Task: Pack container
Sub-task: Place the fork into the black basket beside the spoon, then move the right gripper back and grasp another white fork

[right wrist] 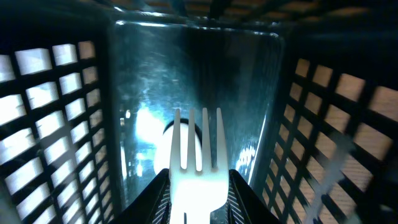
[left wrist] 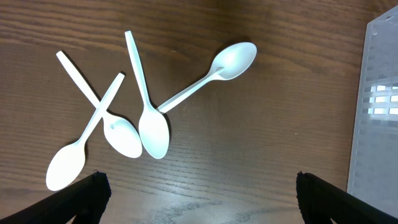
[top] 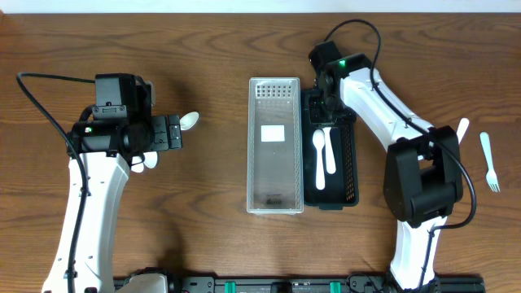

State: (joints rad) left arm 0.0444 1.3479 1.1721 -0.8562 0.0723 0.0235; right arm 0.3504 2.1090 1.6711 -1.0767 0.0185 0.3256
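Note:
My right gripper (right wrist: 198, 190) is shut on a white plastic fork (right wrist: 198, 155), tines pointing away, down inside the black mesh basket (right wrist: 56, 118). Overhead, that gripper (top: 325, 99) sits at the basket's (top: 351, 163) far end, and one white spoon lies in the basket. A clear plastic container (top: 275, 175) stands just left of the basket. My left gripper (left wrist: 202, 199) is open above bare wood, with several white spoons (left wrist: 152, 127) lying loose ahead of it. Overhead, the left gripper (top: 171, 132) is at the table's left side.
A white fork (top: 488, 159) and another white utensil (top: 462, 128) lie on the table right of the right arm. The clear container's edge (left wrist: 376, 112) shows at the right of the left wrist view. One spoon bowl (top: 189, 120) shows beside the left gripper.

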